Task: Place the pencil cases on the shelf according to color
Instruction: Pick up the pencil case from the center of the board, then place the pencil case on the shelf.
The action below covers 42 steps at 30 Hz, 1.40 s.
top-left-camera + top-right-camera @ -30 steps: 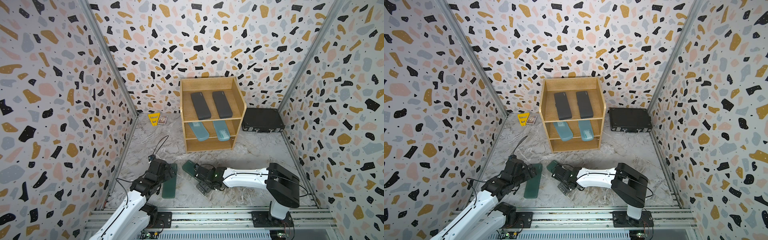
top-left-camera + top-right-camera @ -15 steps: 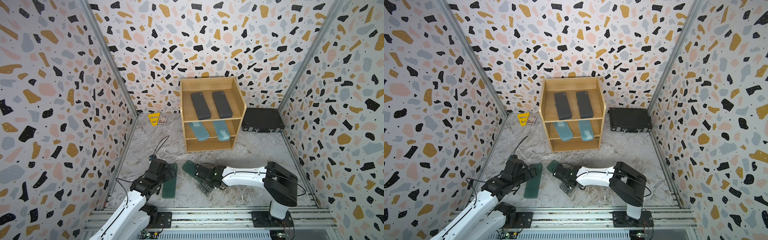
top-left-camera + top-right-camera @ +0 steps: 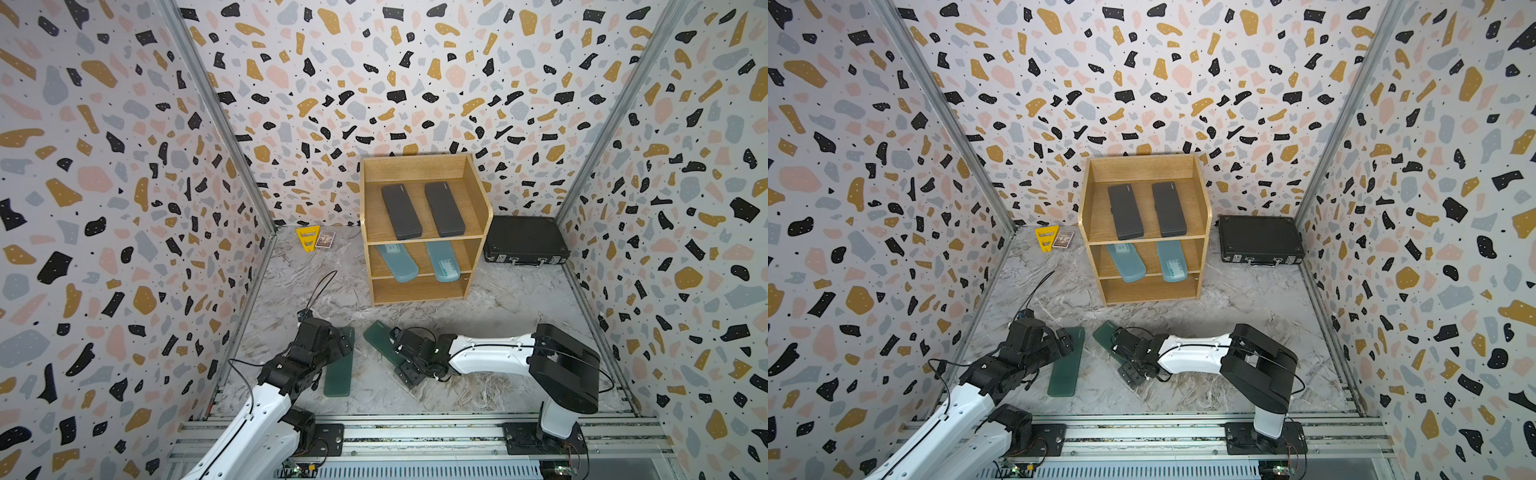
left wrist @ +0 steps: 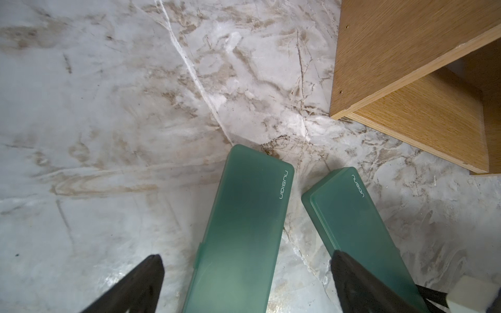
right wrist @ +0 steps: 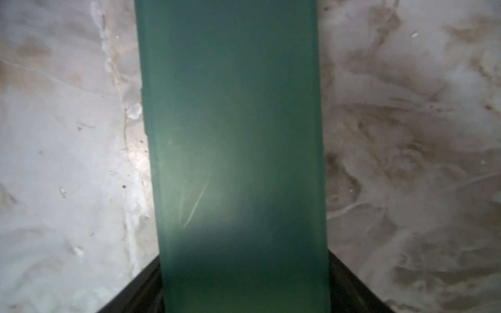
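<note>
Two dark green pencil cases lie on the marble floor in front of the wooden shelf (image 3: 417,289). My left gripper (image 4: 245,256) is open and straddles the far half of the left green case (image 3: 337,376), with floor showing between its fingers (image 4: 141,284) and the case. My right gripper (image 5: 244,256) is low over the right green case (image 3: 376,336), with both jaws pressed against its long sides. Two dark grey cases (image 3: 401,212) lie on the shelf's top tier. Two light blue ones (image 3: 397,262) are on the middle tier. The bottom tier holds nothing.
A black briefcase (image 3: 523,241) lies right of the shelf against the back wall. A yellow triangular piece (image 3: 308,238) and a small card box (image 3: 325,240) sit in the back left corner. Patterned walls close in three sides, and the arms' rail (image 3: 415,432) runs along the front.
My right gripper's jaws have closed in from wide open onto the sides of the right green case. The left arm has not moved.
</note>
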Motion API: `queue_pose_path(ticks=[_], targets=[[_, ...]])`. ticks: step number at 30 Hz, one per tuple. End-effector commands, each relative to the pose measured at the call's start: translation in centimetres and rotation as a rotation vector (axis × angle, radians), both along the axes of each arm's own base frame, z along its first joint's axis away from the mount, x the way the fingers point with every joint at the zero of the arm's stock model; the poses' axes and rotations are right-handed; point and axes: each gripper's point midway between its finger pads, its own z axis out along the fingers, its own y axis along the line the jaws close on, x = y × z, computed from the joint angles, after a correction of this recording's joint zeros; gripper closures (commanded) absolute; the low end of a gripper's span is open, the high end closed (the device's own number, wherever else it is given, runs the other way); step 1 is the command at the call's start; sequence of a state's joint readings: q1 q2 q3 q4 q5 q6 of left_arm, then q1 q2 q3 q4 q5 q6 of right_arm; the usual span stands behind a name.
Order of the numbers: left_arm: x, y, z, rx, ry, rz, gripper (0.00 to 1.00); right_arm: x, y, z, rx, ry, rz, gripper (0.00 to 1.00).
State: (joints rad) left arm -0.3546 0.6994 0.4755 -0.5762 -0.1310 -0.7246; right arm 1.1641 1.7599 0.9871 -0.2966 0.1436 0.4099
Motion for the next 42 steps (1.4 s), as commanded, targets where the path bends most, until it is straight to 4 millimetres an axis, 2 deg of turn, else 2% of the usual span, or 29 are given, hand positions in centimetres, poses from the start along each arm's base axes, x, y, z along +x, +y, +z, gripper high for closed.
queue_pose_path(ticks=[1, 5, 7, 13, 19, 24, 29, 42], targets=[[0.4, -0.4, 1.5, -0.017, -0.032, -0.017, 0.00, -1.5, -5.0, -3.4, -0.178, 0.048, -0.042, 0.29], [0.4, -0.6, 1.6, -0.027, -0.035, -0.018, 0.00, -1.2, -5.6, -2.7, -0.153, 0.016, -0.082, 0.47], [0.3, -0.6, 1.5, -0.030, -0.033, -0.016, 0.00, -0.9, -5.8, -2.0, -0.137, -0.007, -0.103, 0.53], [0.3, -0.5, 1.9, -0.033, -0.044, -0.015, 0.00, 0.1, -7.3, 1.0, -0.046, -0.105, -0.196, 0.58], [0.2, -0.6, 2.0, -0.040, -0.047, -0.015, 0.00, 0.5, -9.2, 4.5, 0.048, -0.171, -0.279, 0.59], [0.2, -0.7, 2.1, -0.050, -0.051, -0.018, 0.00, 1.7, -11.0, 6.0, 0.117, -0.162, -0.363, 0.61], [0.2, -0.8, 2.1, -0.055, -0.051, -0.021, 0.00, 4.6, -12.6, 6.5, 0.176, -0.127, -0.467, 0.62], [0.5, -1.1, 2.2, -0.072, -0.061, -0.027, 0.00, 12.0, -11.5, 5.9, 0.270, -0.081, -0.635, 0.66]])
